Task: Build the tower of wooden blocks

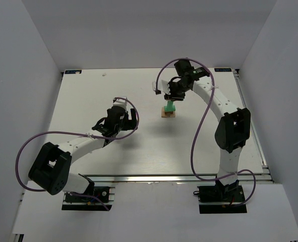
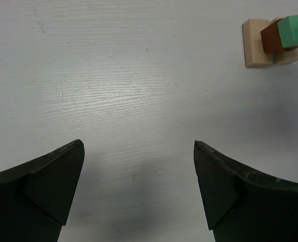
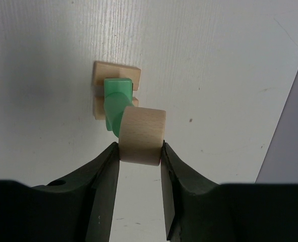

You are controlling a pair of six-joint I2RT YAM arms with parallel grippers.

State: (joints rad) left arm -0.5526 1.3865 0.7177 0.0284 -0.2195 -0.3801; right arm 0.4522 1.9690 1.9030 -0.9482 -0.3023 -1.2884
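Observation:
The wood block tower (image 1: 169, 110) stands right of the table's middle: a pale tan base (image 3: 116, 71), a dark brown block (image 2: 271, 39) and mint green blocks (image 3: 114, 98) on top. My right gripper (image 3: 140, 151) is shut on a pale tan round block (image 3: 141, 135) and holds it just over the green top; I cannot tell if they touch. In the top view the right gripper (image 1: 172, 96) hangs directly above the tower. My left gripper (image 2: 138, 151) is open and empty over bare table, left of the tower, which shows at the left wrist view's top right.
The white table (image 1: 138, 151) is walled in by white panels on three sides. A metal rail (image 1: 179, 177) runs along the near edge. A small white speck (image 1: 104, 74) lies at the back left. Purple cables (image 1: 201, 126) loop off both arms.

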